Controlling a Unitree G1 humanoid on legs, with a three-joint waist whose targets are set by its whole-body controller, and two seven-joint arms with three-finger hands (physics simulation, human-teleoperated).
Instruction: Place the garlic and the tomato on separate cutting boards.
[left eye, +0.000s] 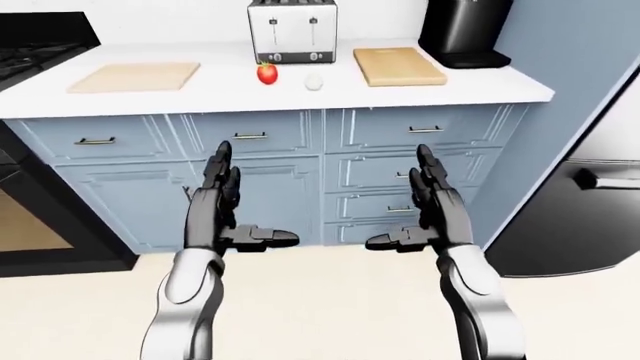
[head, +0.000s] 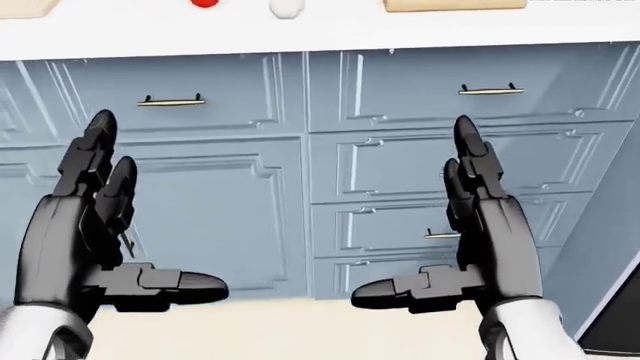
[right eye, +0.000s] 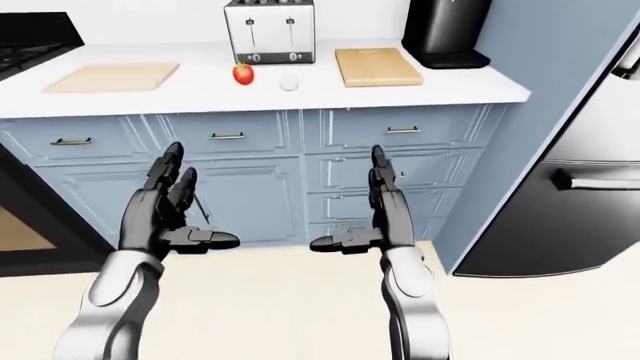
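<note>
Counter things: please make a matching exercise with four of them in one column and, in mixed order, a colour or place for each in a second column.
Left-eye view.
1. tomato
2. garlic
3. toaster
4. coffee machine

A. black, at the counter's right end
B. red, below the toaster's left part
C. silver, above the tomato and garlic
D. white, just right of the tomato

Pairs: 1-B, 2-D, 3-C, 4-A

Tomato (left eye: 266, 73): red, round, green stem up, resting on the white counter (left eye: 200, 94). Garlic (left eye: 314, 82): pale whole bulb just to its right, apart. Lighter cutting board (left eye: 135, 76) lies flat, bare, well left; thicker tan cutting board (left eye: 398, 66) flat, bare, near right of garlic.
</note>
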